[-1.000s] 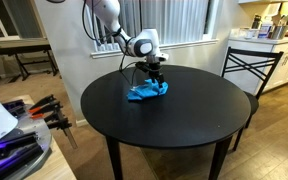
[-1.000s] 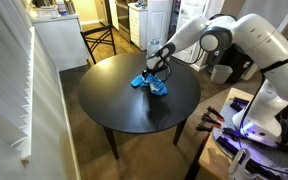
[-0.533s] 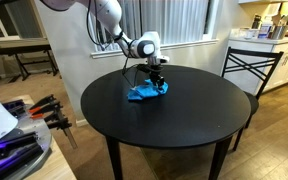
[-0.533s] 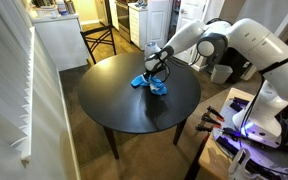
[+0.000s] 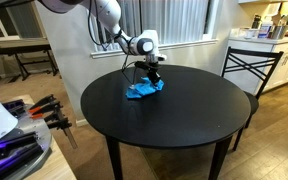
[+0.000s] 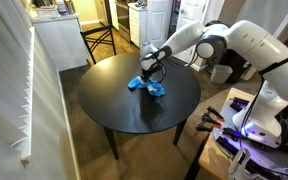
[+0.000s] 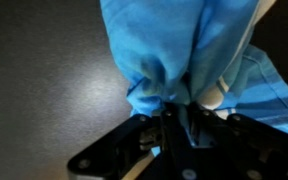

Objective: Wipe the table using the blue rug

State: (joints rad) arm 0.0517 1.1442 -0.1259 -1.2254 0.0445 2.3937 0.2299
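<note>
Gripper: you hold it clamped on a bunched fold of the blue rug — ready for dragging.
Table: rug lies near its middle.

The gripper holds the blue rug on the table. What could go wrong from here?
1. The blue rug is bunched under the gripper, so probably only a small patch touches the table and wipes little.
2. In the wrist view the gripper seems to pinch just a fold; the rug might slip out during a stroke.

Blue rug hides fingertips of the end effector.
</note>
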